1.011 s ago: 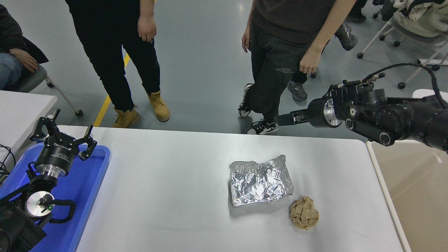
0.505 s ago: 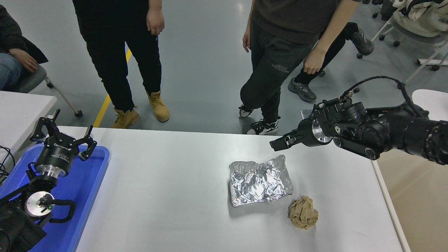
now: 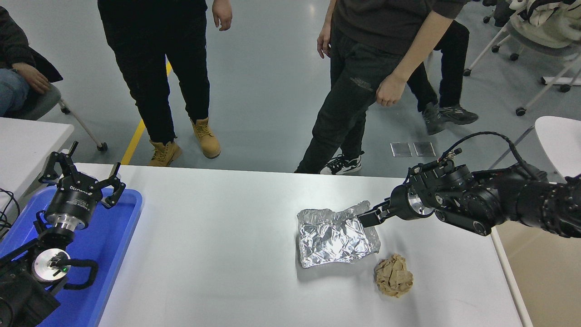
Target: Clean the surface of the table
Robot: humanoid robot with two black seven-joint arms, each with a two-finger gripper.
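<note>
1. One table (image 3: 218,254), wide and white, fills the lower part of the view; it carries two pieces of litter and one tray.
2. One foil sheet (image 3: 333,240), crumpled and silver, lies flat on the table right of centre.
3. One paper ball (image 3: 394,275), brown and crumpled, sits just beside the foil's near right corner, apart from it.
4. One blue tray (image 3: 115,236) lies at the table's left edge.
5. Two arms show. The left gripper (image 3: 81,179) is parked above the tray's far end, its fingers spread wide and holding nothing.
6. The right gripper (image 3: 366,219) reaches in from the right edge, low over the foil's far right corner. Whether its fingertips are pressed shut or touch the foil I cannot tell.
7. A second white table (image 3: 27,145) shows partly at the left edge.
8. Two people stand on the grey floor beyond the table: one in black trousers and tan boots (image 3: 184,143), and one in a dark shirt (image 3: 390,20) and sneakers; a third sits behind that, of whom only dark legs (image 3: 447,59) show.
9. A fourth person sits at the far left; a hand (image 3: 32,77) rests on the lap.
10. Wheeled chairs (image 3: 540,41) stand at the top right.
</note>
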